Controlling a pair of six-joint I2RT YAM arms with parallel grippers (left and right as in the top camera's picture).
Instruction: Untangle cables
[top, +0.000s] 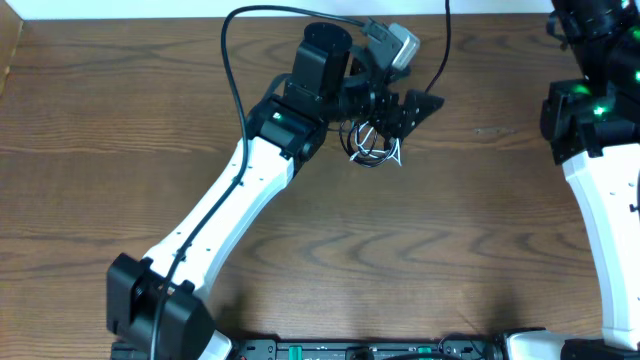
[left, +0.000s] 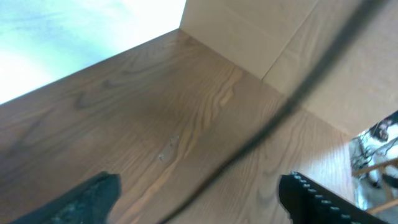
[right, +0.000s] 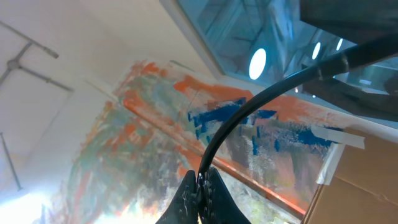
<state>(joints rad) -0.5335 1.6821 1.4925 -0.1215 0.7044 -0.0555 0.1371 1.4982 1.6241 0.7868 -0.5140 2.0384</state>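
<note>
Above the wood-grain tabletop (top: 480, 250) the cables (top: 375, 148) are hanging as one small knot of white and black loops towards the far side, a little right of centre. The left gripper (top: 405, 110) is hanging just over the far edge of that knot, its arm reaching in from the near left. Whether a finger is touching the strands cannot be told from overhead. In the left wrist view its fingers (left: 93, 199) are standing spread wide apart, with a black cord and bare wood showing between them and nothing pinched. That blurred thick black cord (left: 273, 124) is crossing that view in front of a cardboard wall (left: 261, 31). The right gripper (right: 200, 193) is pointing upward, away from the table, at a surface smeared with orange and blue (right: 155, 124). Its jaws are looking pressed together. Another thick black cord (right: 249, 106) is rising from just above the tips, and whether they are nipping it cannot be told.
</note>
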